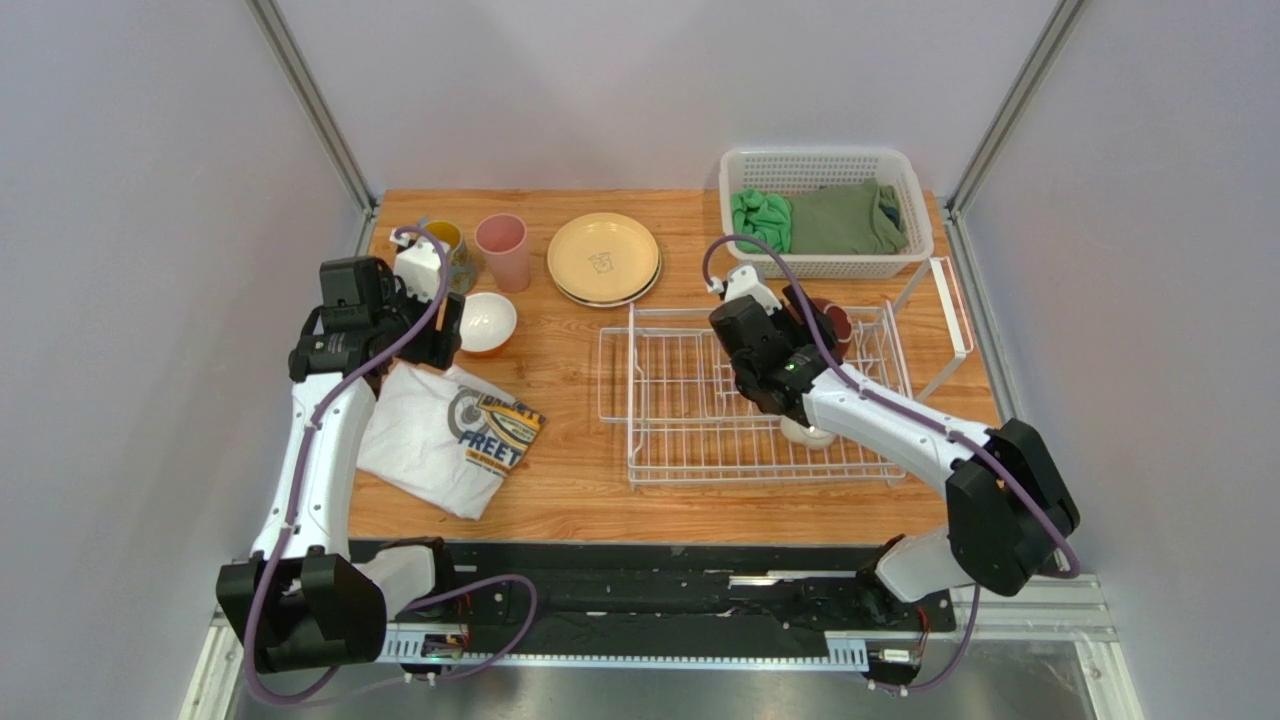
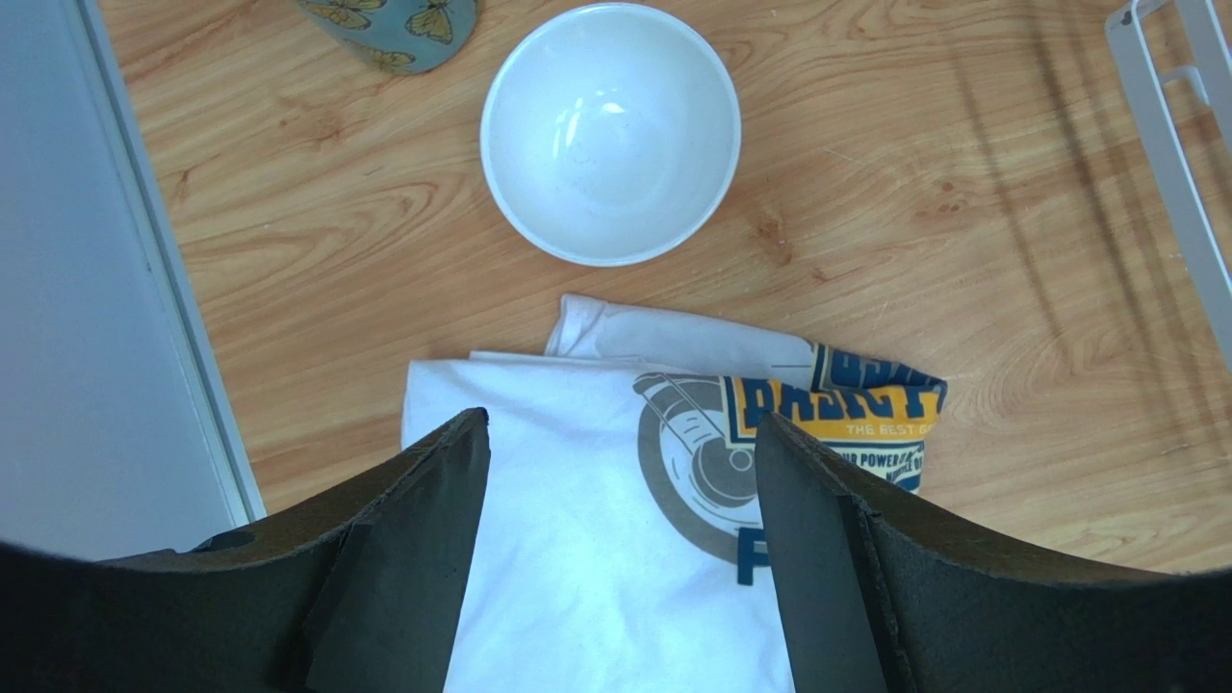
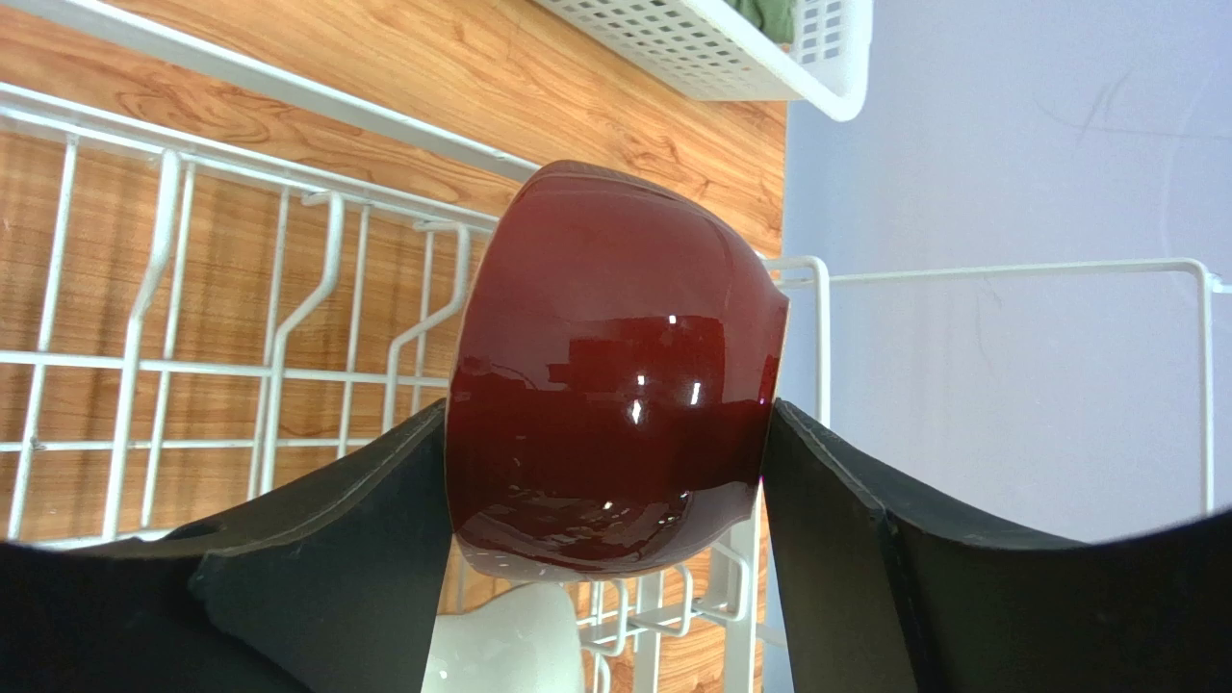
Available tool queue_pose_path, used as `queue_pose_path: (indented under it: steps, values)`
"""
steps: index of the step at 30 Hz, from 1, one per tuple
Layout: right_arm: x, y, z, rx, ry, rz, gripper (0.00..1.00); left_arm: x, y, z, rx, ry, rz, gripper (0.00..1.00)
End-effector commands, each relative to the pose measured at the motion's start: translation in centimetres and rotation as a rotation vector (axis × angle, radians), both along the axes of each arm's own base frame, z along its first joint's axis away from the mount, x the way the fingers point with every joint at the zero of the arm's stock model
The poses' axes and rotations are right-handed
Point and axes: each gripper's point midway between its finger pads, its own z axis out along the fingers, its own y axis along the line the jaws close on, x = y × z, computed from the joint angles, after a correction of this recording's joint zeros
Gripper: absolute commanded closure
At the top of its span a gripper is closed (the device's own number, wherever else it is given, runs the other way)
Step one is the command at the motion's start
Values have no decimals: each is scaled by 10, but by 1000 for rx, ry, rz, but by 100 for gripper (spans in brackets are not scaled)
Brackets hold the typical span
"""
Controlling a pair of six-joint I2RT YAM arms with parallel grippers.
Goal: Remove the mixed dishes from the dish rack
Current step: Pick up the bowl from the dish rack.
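Observation:
The dark red bowl (image 3: 615, 361) is held on edge above the back right of the white wire dish rack (image 1: 676, 435); it also shows in the top view (image 1: 839, 321). My right gripper (image 3: 608, 433) is shut on it, a finger against each side. A white dish (image 3: 499, 643) lies in the rack just below it. My left gripper (image 2: 622, 477) is open and empty above the printed T-shirt (image 2: 622, 549), just short of the small white bowl (image 2: 610, 130). The tan plates (image 1: 603, 258), pink cup (image 1: 504, 251) and butterfly-patterned light-blue mug (image 2: 391, 22) stand on the table.
A white perforated basket (image 1: 887, 162) with green cloths (image 1: 842, 218) stands behind the rack at the back right. The rack's side frame (image 1: 947, 308) is swung up at its right end. The T-shirt (image 1: 451, 435) lies left of the rack.

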Motion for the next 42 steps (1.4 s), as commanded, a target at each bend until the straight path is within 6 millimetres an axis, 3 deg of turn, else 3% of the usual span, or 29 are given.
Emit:
queue_pose_path:
  steps: [1,7,15,21,29,34,42]
  values:
    - [-3,-18,41,-5,-94,-57,51,11,-7,20,-33,-54,-21,24]
    - [-12,-14,52,71,-77,8,55,13,-12,25,-59,-60,-43,24]
    - [-27,2,88,243,-67,115,59,13,-26,34,-110,-75,-108,25]
    - [-39,21,102,343,-5,234,61,5,-47,49,-164,-121,-224,27]
    - [-56,59,139,508,12,461,61,-8,-77,80,-209,-228,-384,28]
    - [-64,79,149,580,41,560,63,-17,-103,91,-220,-285,-489,28]
    - [-74,108,165,656,90,701,65,-30,-169,106,-226,-384,-687,29]
